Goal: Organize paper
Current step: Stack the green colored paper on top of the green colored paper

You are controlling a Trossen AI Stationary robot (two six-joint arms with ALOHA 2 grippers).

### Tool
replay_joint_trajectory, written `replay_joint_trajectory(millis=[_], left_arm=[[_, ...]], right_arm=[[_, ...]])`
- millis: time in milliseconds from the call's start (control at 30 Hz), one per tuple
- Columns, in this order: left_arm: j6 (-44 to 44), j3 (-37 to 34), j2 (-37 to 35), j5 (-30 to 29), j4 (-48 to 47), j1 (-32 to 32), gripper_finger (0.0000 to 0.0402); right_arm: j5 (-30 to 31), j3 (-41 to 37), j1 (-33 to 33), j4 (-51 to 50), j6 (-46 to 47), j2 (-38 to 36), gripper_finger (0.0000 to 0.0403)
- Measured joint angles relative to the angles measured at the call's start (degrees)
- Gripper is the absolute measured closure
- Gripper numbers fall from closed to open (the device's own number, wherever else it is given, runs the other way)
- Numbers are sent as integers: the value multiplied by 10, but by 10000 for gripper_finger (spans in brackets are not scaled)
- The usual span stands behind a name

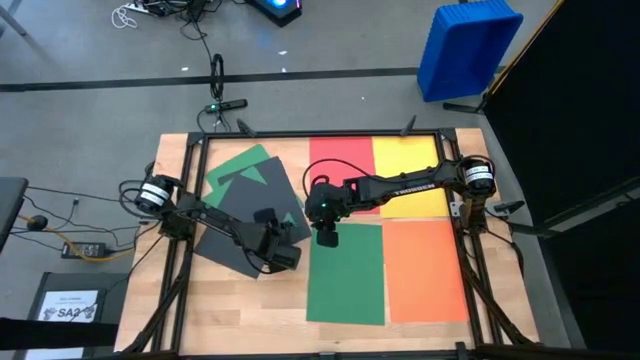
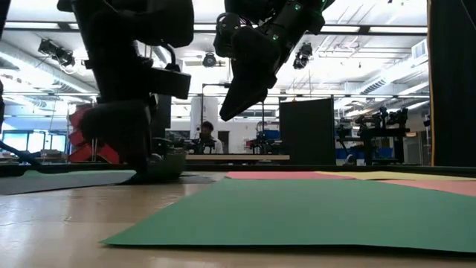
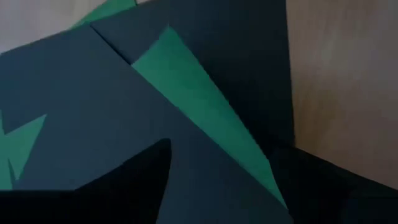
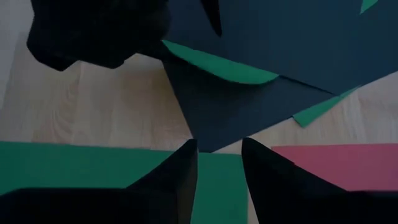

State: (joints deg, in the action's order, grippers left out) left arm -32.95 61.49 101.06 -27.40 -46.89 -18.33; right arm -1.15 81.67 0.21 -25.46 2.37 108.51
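Note:
The paper lies in two groups. A skewed pile of dark grey sheets and green sheets covers the table's left half. Red, yellow, green and orange sheets lie flat, edge to edge, on the right half. My left gripper is open and low at the pile's near right corner, its fingers either side of a dark sheet and a green strip. My right gripper hangs open, well above the table, over the flat green sheet's far edge, with nothing between its fingers. My left gripper comes slanting down from the table's left side and reaches the level of the dark grey sheet's near right corner. Whether its fingertips touch the sheet I cannot tell. In the right wrist view a green edge bows up beside it.
A black frame runs round the table's edges. A blue bin stands on the floor beyond the far right corner. A small white printed sheet lies off the table at the near left. Bare wood shows near the front left.

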Motion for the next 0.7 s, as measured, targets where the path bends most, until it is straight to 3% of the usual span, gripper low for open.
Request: replay_joint_trajectory(millis=[333, 700], left_arm=[[-21, 1, 0, -34, 2, 0, 154], [-20, 1, 2, -62, 74, 3, 206]], right_arm=[[0, 0, 0, 1, 0, 0, 300], [0, 0, 0, 1, 0, 0, 300]])
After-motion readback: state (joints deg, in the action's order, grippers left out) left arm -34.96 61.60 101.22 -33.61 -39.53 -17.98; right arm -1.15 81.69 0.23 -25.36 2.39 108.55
